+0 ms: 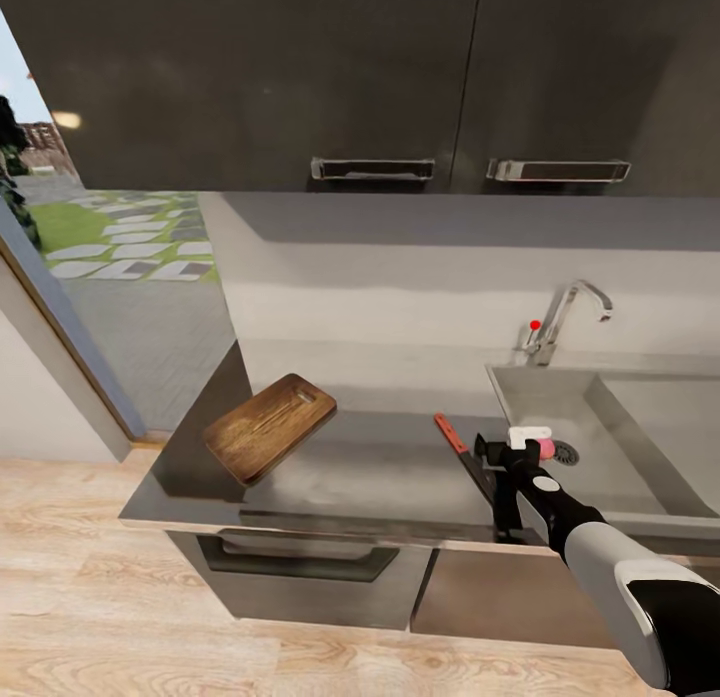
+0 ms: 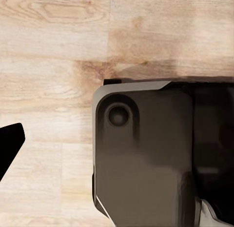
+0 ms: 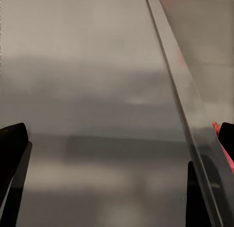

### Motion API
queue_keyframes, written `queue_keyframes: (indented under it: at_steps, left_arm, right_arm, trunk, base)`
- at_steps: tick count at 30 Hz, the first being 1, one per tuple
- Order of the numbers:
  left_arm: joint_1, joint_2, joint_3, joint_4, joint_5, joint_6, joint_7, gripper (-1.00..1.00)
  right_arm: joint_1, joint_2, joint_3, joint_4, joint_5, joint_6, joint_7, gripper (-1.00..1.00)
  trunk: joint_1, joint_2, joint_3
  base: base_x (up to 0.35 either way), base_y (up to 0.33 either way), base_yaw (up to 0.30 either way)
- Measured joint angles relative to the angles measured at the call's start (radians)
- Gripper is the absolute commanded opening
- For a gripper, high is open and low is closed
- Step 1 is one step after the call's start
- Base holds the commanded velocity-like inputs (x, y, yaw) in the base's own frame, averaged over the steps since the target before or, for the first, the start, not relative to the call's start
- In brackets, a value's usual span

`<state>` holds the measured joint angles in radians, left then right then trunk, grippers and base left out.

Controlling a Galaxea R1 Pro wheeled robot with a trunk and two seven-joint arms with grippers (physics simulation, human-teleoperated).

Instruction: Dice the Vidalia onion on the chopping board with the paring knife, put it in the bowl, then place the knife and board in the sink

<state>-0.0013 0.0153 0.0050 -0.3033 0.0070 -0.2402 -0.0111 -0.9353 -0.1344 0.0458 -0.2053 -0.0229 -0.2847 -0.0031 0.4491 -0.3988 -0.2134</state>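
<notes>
Jaws of the right gripper are standing wide apart and holding nothing, hovering over the worktop beside the sink.

Head view: the right arm is reaching in over the worktop's front edge. The paring knife is lying flat on the worktop just beside the sink's near-left corner, red-orange handle toward the back wall, blade toward the front edge and partly hidden by the gripper. The Vidalia onion is showing as a pinkish patch behind the gripper, by the drain. The chopping board is lying near the worktop's left end, well apart from the knife.

Left wrist view: the left gripper is hanging over wooden floor beside the robot's dark body; its jaw state cannot be told.

Right wrist view: both dark fingertips are framing bare steel, with the sink rim running between them.

Judgement: the onion retrieval is still to be done. The next move calls for carrying the open jaws over the rim and down around the onion.
</notes>
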Motion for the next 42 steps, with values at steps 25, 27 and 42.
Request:
queue_keyframes:
  at_steps: [25, 27, 42]
  left_arm:
    - [0.0, 0.0, -0.001, 0.001, 0.0, 0.0, 0.0, 1.0]
    - [0.0, 0.0, -0.001, 0.001, 0.0, 0.0, 0.0, 1.0]
    - [0.0, 0.0, -0.001, 0.001, 0.0, 0.0, 0.0, 1.0]
  right_arm:
    - [0.0, 0.0, 0.001, -0.019, -0.001, -0.005, -0.001, 1.0]
    - [0.0, 0.0, 0.001, -0.019, -0.001, -0.005, -0.001, 1.0]
    - [0.0, -0.001, 0.001, -0.02, 0.0, -0.005, 0.001, 1.0]
  trunk:
    - [0.0, 0.0, -0.012]
    - [0.0, 0.0, -0.012]
    - [0.0, 0.0, -0.012]
  base:
    - [0.0, 0.0, 0.0]
    - [0.0, 0.0, 0.0]
    - [0.0, 0.0, 0.0]
